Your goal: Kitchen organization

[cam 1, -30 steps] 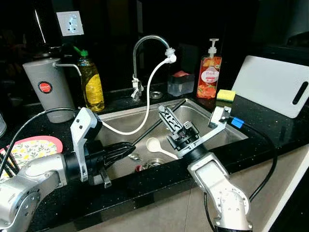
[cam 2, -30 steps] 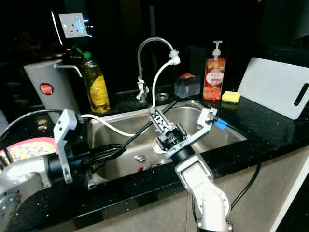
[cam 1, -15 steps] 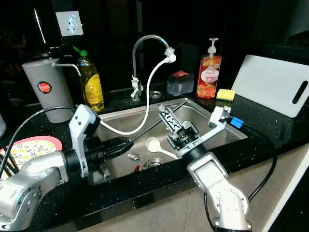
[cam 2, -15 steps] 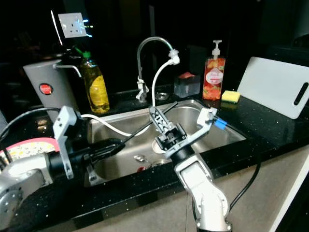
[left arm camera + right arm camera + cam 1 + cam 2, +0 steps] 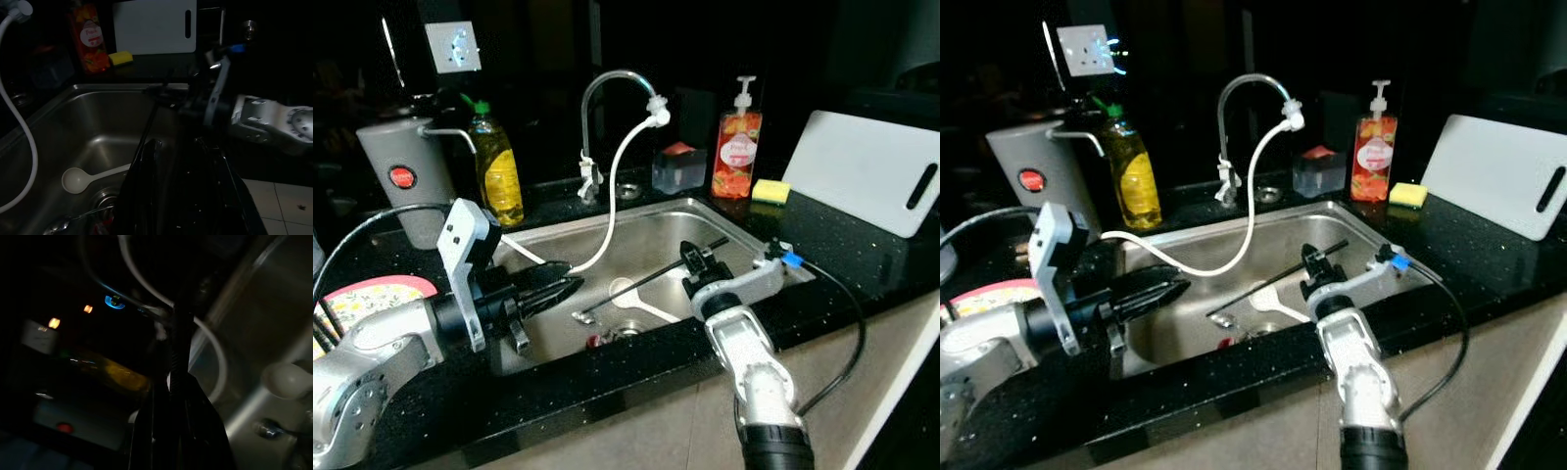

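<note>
right pincer (image 5: 697, 260) clamps a long black rod (image 5: 641, 285) over the sink (image 5: 744, 235); left pincer (image 5: 563, 287) hovers open, empty.

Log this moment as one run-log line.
right gripper | shut on black rod over sink | left gripper open, empty | white spoon in basin

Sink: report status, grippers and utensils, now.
Right gripper shut on long black utensil, held across the sink. Left gripper open, empty, at the left rim. White ladle on the bottom. White hose drapes into the basin.
</note>
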Motion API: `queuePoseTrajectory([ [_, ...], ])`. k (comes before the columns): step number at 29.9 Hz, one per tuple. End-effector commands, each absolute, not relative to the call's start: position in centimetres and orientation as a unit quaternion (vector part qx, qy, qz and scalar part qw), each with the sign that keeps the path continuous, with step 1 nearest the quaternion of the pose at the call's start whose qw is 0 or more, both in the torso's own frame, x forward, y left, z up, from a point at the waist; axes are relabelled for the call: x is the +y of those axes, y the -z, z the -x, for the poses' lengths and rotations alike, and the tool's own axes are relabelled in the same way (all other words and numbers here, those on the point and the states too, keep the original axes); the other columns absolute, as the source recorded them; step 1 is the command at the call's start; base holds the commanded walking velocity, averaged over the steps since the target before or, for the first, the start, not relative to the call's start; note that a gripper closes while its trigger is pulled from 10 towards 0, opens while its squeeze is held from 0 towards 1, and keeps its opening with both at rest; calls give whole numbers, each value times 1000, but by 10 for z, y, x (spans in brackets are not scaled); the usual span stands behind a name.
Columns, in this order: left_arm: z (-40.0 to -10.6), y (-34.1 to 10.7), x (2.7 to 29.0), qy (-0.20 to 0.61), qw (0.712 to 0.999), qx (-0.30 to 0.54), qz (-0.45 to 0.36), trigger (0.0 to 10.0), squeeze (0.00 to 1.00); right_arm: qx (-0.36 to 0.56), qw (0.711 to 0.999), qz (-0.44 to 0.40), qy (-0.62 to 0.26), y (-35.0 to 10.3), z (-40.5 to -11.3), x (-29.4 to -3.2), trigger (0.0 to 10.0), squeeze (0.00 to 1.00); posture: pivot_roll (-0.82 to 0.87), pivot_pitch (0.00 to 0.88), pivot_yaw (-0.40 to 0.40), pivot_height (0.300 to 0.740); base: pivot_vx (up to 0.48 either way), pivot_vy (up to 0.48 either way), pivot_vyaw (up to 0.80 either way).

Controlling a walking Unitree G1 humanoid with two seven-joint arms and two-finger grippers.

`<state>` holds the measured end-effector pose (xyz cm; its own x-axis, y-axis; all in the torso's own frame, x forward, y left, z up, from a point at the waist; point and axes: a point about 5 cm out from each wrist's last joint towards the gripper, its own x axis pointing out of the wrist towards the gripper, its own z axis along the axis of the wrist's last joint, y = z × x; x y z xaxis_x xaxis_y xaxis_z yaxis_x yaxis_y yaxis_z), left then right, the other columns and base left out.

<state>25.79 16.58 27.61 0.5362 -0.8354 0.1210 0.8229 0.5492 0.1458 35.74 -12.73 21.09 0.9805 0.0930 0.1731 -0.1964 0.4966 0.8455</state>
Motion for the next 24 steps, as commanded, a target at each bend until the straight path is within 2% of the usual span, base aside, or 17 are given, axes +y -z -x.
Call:
queuePoseTrajectory([
  [1, -259, -273, 165, 474, 877, -78, -33, 10000, 0, -49, 868, -489, -73, -207, -361, -128, 10000, 0, 23, 0, 66, 740, 0, 0, 0],
  [2, -260, -272, 165, 474, 877, -78, -33, 10000, 0, -46, 874, -479, -68, -205, -366, -130, 10000, 243, 23, 0, 64, 740, 0, 0, 0],
  [3, -260, -272, 165, 473, 877, -78, -32, 10000, 0, -44, 881, -467, -62, -202, -370, -131, 10000, 325, 23, 0, 64, 740, 0, 0, 0],
  [4, -260, -272, 165, 471, 878, -77, -31, 10000, 0, -45, 890, -450, -61, -201, -374, -131, 10000, 557, 25, 0, 62, 740, 0, 0, 0],
  [6, -260, -272, 166, 470, 879, -77, -31, 10000, 0, -45, 895, -439, -60, -201, -375, -132, 10000, 557, 25, 0, 62, 740, 0, 0, 0],
  [7, -260, -271, 166, 468, 880, -75, -32, 10000, 0, -64, 925, -363, -91, -206, -378, -123, 10000, 1000, 28, 0, 57, 740, 0, 0, 0],
  [8, -260, -271, 166, 468, 880, -75, -32, 10000, 0, -64, 925, -363, -91, -206, -378, -123, 10000, 1000, 28, 0, 57, 740, 0, 0, 0],
  [9, -260, -270, 166, 466, 881, -74, -33, 10000, 0, -74, 936, -326, -108, -208, -378, -119, 10000, 1000, 32, 0, 56, 740, 0, 0, 0],
  [10, -259, -268, 166, 464, 882, -71, -36, 10000, 0, -100, 955, -235, -153, -217, -376, -105, 10000, 1000, 33, 0, 54, 740, 0, 0, 0],
  [12, -259, -268, 166, 464, 882, -71, -36, 10000, 0, -105, 957, -218, -162, -218, -375, -103, 10000, 1000, 33, 0, 54, 740, 0, 0, 0],
  [14, -259, -267, 167, 463, 883, -70, -36, 10000, 0, -148, 952, -173, -205, -235, -369, -93, 10000, 1000, 36, 0, 51, 740, 0, 0, 0],
  [15, -259, -267, 167, 461, 884, -70, -35, 10000, 0, -178, 940, -173, -233, -250, -364, -88, 10000, 549, 35, 0, 49, 740, 0, 0, 0],
  [16, -259, -267, 168, 460, 884, -70, -35, 10000, 0, -190, 937, -178, -233, -257, -361, -88, 10000, 0, 36, 0, 49, 740, 0, 0, 0],
  [21, -261, -266, 170, 446, 892, -71, -36, 10000, 0, -237, 925, -184, -233, -280, -352, -90, 10000, 0, 37, 0, 49, 740, 0, 0, 0],
  [24, -271, -269, 176, 399, 913, -76, -41, 10000, 0, -268, 921, -147, -241, -291, -338, -86, 10000, 0, 36, 0, 48, 740, 0, 0, 0],
])
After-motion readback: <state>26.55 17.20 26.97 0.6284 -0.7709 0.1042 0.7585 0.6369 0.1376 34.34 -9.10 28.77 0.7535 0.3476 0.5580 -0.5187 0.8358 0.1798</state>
